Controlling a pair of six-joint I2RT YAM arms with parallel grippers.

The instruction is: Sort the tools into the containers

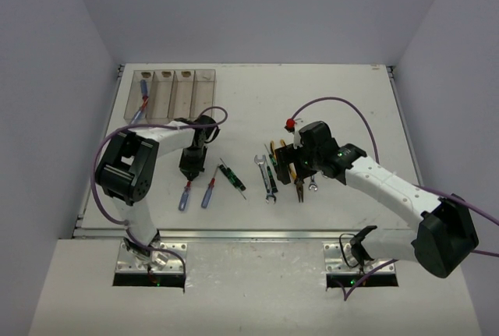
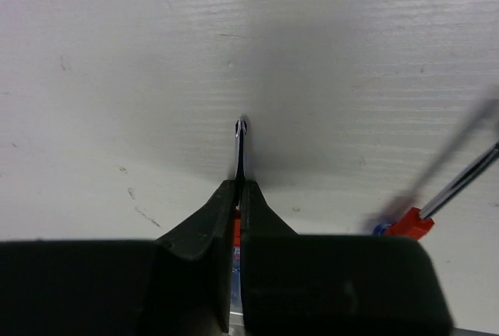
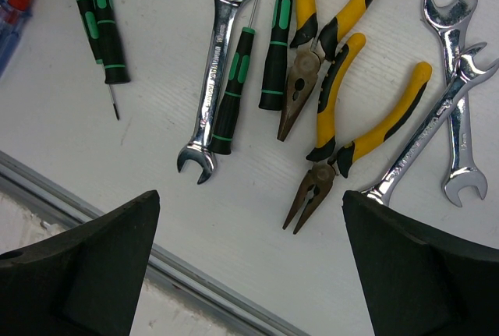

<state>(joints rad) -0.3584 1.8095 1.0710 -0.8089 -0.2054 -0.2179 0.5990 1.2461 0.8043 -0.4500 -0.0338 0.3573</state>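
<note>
My left gripper (image 2: 238, 188) is shut on a blue-handled screwdriver (image 1: 185, 196). Its steel shaft (image 2: 242, 145) sticks out past the fingertips and its red collar shows between the fingers. A second blue-handled screwdriver (image 1: 209, 192) lies just to the right of it (image 2: 456, 188). A green-black screwdriver (image 1: 232, 176) lies further right. My right gripper (image 3: 249, 258) stands open above a cluster of tools: yellow-handled pliers (image 3: 366, 133), silver wrenches (image 3: 214, 71) and green-black screwdrivers (image 3: 234, 86). The containers (image 1: 175, 90) stand at the back left, with two blue screwdrivers (image 1: 142, 110) in the leftmost bin.
The table's near edge with its metal rail (image 3: 179, 270) runs just below the right gripper. Two crossed wrenches (image 3: 456, 79) lie at the right of the cluster. A red-tipped cable connector (image 1: 289, 124) sits behind the right wrist.
</note>
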